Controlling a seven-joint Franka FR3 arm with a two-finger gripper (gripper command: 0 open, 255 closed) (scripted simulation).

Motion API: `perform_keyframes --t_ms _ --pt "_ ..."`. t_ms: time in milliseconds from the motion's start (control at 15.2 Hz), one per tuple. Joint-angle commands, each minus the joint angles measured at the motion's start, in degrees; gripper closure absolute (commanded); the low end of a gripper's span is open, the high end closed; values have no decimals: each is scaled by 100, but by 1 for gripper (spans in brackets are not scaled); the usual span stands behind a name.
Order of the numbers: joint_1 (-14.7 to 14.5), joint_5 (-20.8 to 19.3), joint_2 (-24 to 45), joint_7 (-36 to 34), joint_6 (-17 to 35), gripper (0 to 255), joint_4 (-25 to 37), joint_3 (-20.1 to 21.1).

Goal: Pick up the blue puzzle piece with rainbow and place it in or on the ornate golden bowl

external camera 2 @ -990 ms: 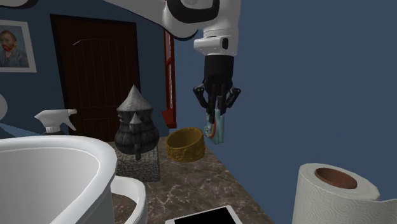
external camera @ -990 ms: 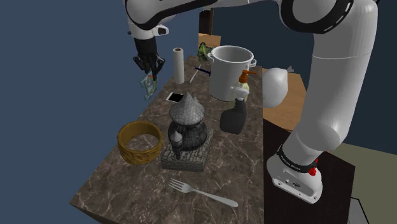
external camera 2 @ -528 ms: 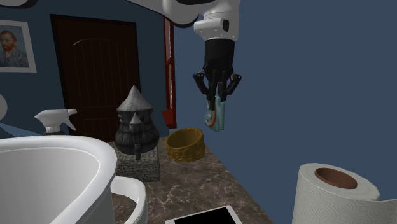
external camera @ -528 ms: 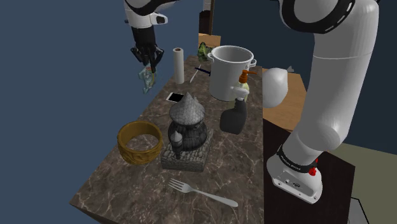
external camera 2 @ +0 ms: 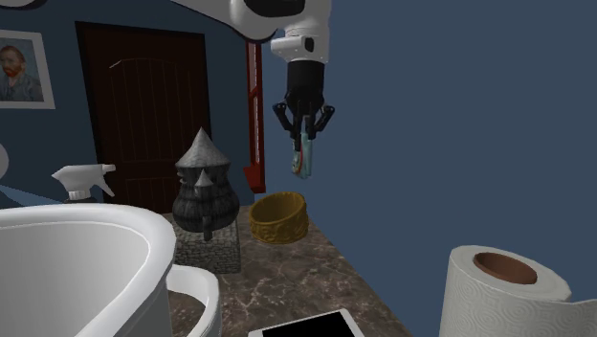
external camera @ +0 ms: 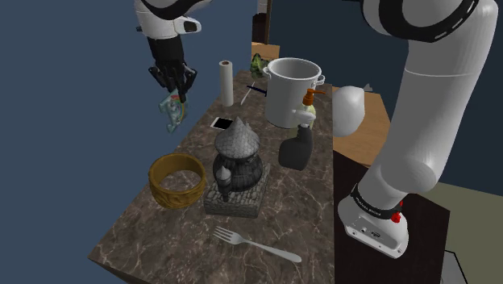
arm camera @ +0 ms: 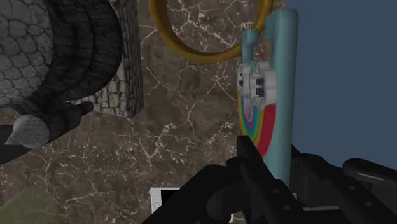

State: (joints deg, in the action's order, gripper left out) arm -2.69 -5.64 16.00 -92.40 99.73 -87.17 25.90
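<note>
My black gripper (external camera: 174, 87) (external camera 2: 305, 129) (arm camera: 273, 167) is shut on the blue puzzle piece with a rainbow (external camera: 171, 110) (external camera 2: 303, 155) (arm camera: 270, 95), which hangs below the fingers, high above the counter. The ornate golden bowl (external camera: 176, 181) (external camera 2: 279, 217) (arm camera: 207, 32) rests on the dark marble counter (external camera: 161, 234) near its edge in the shoulder view's left. The piece hangs beyond the bowl, toward the paper roll, and well above it. In the wrist view the bowl's rim lies just past the piece's far end.
A grey stone tower model (external camera: 236, 168) (external camera 2: 205, 197) (arm camera: 51, 63) stands right beside the bowl. Further along are a black spray bottle (external camera: 297, 145), a white pot (external camera: 290, 90), a paper roll (external camera: 226, 82) (external camera 2: 507, 295) and a small tablet (external camera: 222, 123). A fork (external camera: 256, 244) lies near the counter's front.
The gripper has carried the puzzle piece toward the shoulder view's left and closer to the bowl end of the counter, staying high.
</note>
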Motion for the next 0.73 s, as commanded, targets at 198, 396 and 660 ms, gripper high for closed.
perform_keyframes --t_ms 198,396,660 --pt "-352 36 -153 -578 -46 255 -102 219" --pt "-593 23 -166 -948 -107 255 -57 354" --pt "-663 12 -160 -1077 100 255 -263 394"
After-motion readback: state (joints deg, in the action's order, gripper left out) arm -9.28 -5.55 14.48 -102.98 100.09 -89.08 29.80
